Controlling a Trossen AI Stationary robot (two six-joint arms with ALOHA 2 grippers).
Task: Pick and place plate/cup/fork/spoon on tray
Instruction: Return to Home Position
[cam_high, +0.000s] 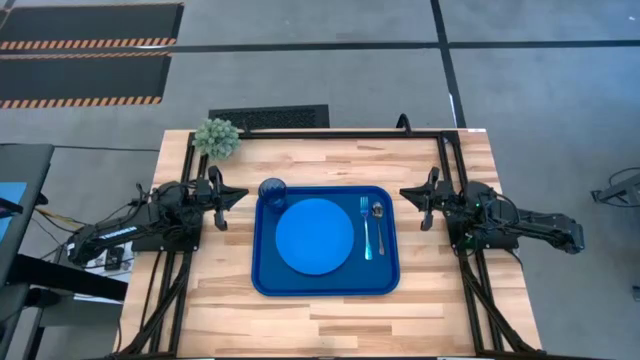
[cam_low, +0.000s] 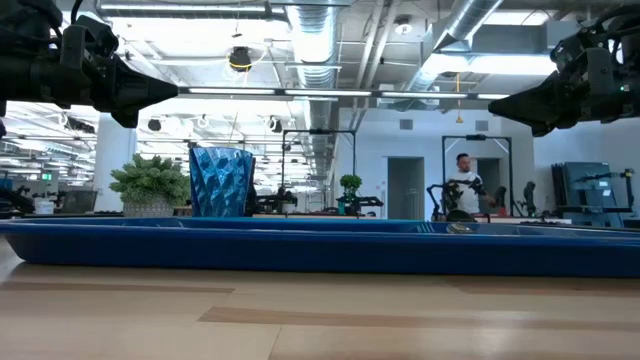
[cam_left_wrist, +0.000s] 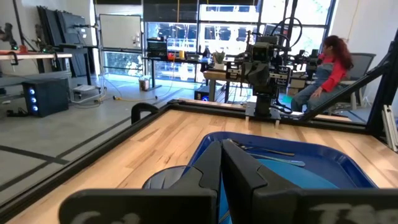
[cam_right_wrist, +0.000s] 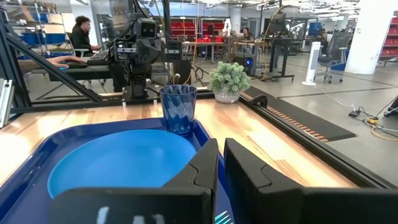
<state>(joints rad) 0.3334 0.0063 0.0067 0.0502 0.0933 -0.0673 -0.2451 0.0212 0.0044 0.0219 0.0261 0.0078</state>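
The dark-blue tray (cam_high: 390, 240) lies in the middle of the table. On it rest the bright-blue plate (cam_high: 315, 236), the dark-blue cup (cam_high: 273, 191) standing upright in the tray's far left corner, the teal-handled fork (cam_high: 366, 228) and the silver spoon (cam_high: 379, 220) side by side along the tray's right part. My left gripper (cam_high: 243, 194) is shut and empty, left of the tray above the table. My right gripper (cam_high: 403, 191) is slightly open and empty, right of the tray. The cup also shows in the right wrist view (cam_right_wrist: 178, 109).
A small potted plant (cam_high: 217, 137) stands at the table's far left corner. A black frame (cam_high: 330, 133) runs along the table's far edge and sides. Bare wood lies in front of the tray. People sit in the room beyond the table.
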